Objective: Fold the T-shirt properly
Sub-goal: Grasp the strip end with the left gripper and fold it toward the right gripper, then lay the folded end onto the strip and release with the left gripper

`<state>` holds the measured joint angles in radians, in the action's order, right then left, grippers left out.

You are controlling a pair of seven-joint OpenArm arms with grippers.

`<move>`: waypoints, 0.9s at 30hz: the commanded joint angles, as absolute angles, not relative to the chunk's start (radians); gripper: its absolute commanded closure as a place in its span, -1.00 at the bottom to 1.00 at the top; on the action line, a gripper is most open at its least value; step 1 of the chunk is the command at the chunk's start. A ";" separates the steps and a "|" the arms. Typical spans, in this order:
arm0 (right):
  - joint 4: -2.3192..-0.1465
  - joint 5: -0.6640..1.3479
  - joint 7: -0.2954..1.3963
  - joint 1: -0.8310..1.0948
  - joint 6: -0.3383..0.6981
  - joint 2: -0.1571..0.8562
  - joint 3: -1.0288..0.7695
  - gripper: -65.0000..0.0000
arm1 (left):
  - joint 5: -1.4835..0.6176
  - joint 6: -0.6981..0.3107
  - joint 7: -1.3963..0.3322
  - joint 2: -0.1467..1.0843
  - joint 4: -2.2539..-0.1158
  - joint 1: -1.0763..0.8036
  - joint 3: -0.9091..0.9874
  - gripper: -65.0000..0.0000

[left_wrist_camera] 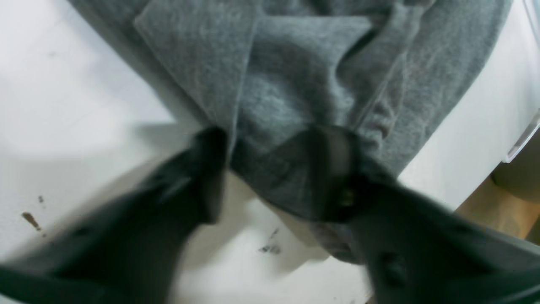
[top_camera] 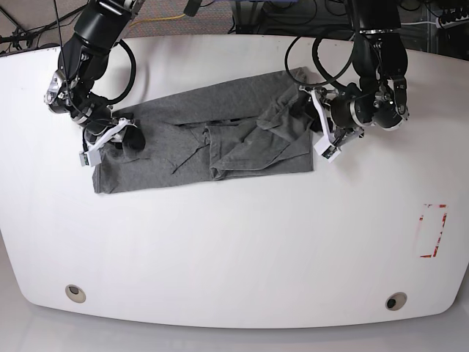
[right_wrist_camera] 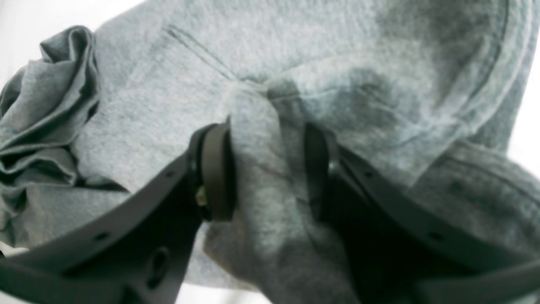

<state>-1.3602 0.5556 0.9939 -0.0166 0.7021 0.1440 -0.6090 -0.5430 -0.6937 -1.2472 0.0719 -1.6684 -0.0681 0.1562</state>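
While the grey T-shirt lies stretched across the upper half of the white table, from about nine o'clock to about two o'clock in the base view, both arms work its two ends. The right gripper has its fingers clenched on a thick bunch of cloth near the collar, and a crumpled sleeve sits at its nine o'clock. The left gripper straddles the hem edge; its fingers look blurred, and I cannot tell whether they have the cloth pinched or only bracket it. If that hold is loose, a lift would likely drop this end and drag the shirt askew. The bunched grip opposite risks carrying wrinkles and a twisted sleeve into the fold, and uneven pulling between the arms could skew the midsection creases further.
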 commanded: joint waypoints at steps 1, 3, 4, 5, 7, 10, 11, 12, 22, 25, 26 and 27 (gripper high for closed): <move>-1.363 0.524 1.030 -0.015 0.698 0.148 -0.608 0.20 | -0.562 -0.698 -1.227 0.071 -1.687 -0.050 0.157 0.58; -1.363 0.524 1.030 -0.015 0.698 0.148 -0.608 0.20 | -0.564 -0.698 -1.225 0.065 -1.692 -0.050 0.157 0.94; -1.363 0.524 1.030 -0.015 0.698 0.148 -0.608 0.20 | -0.564 -0.698 -1.225 0.054 -1.692 -0.050 0.157 1.00; -1.363 0.522 1.030 -0.015 0.698 0.148 -0.608 0.20 | -0.564 -0.698 -1.225 0.048 -1.693 -0.050 0.157 1.00; -1.363 0.521 1.030 -0.016 0.698 0.148 -0.608 0.20 | -0.564 -0.698 -1.225 0.044 -1.712 -0.048 0.156 1.00; -1.363 0.524 1.030 -0.016 0.698 0.148 -0.608 0.20 | -0.581 -0.698 -1.227 0.042 -1.758 -0.048 0.133 1.00; -1.363 0.524 1.030 -0.016 0.698 0.148 -0.608 0.20 | -0.596 -0.698 -1.227 0.042 -1.768 -0.048 0.114 1.00; -1.363 0.521 1.030 -0.018 0.698 0.148 -0.608 0.20 | -0.622 -0.698 -1.228 0.044 -1.787 -0.048 0.088 0.99; -1.363 0.519 1.030 -0.021 0.698 0.148 -0.608 0.20 | -0.684 -0.698 -1.233 0.044 -1.888 -0.021 -0.194 0.99; -1.363 0.518 1.030 -0.019 0.698 0.148 -0.608 0.20 | -0.682 -0.698 -1.233 0.042 -1.886 -0.010 -0.269 0.99; -1.363 0.518 1.030 -0.019 0.698 0.148 -0.608 0.20 | -0.682 -0.698 -1.233 0.041 -1.886 0.005 -0.295 0.99; -1.363 0.518 1.030 -0.019 0.698 0.148 -0.608 0.20 | -0.682 -0.698 -1.233 0.036 -1.886 0.016 -0.315 0.99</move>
<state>-1.3602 0.5537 0.9947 -0.0193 0.7036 0.1440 -0.6090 -0.6579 -0.6937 -1.2564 0.0467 -1.8698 -0.0105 -0.2871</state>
